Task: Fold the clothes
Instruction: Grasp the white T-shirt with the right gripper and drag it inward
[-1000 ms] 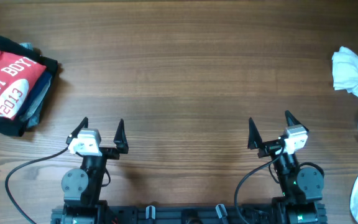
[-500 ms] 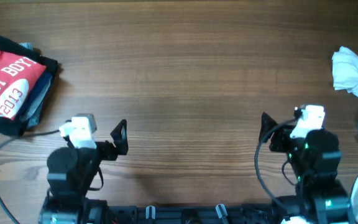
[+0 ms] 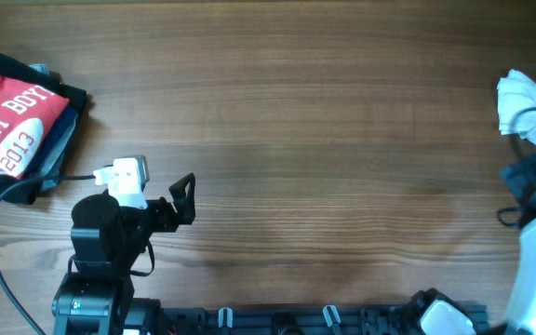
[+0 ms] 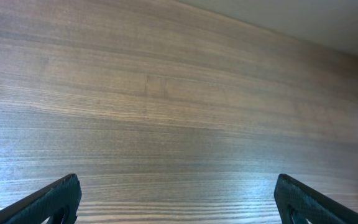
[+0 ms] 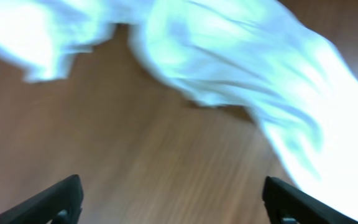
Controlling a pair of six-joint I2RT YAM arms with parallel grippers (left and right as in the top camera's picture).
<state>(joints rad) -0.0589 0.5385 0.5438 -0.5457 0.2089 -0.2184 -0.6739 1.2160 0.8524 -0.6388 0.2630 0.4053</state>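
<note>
The wooden table (image 3: 296, 112) carries a folded clothes stack (image 3: 12, 126) at left and crumpled white cloth (image 3: 529, 104) at right.

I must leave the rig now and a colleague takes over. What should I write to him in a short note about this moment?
Left gripper: fingers open, empty, over bare table.
Right gripper: fingers open, empty, at the right edge, just above the white clothes.
Folded stack with a red shirt on top lies at the far left edge; this part looks done.
The white clothes lie crumpled, not folded, and nothing grips them.
Left to do: grasp the white clothes, probably bring them to the middle, spread them, fold them and add them to the stack.
</note>
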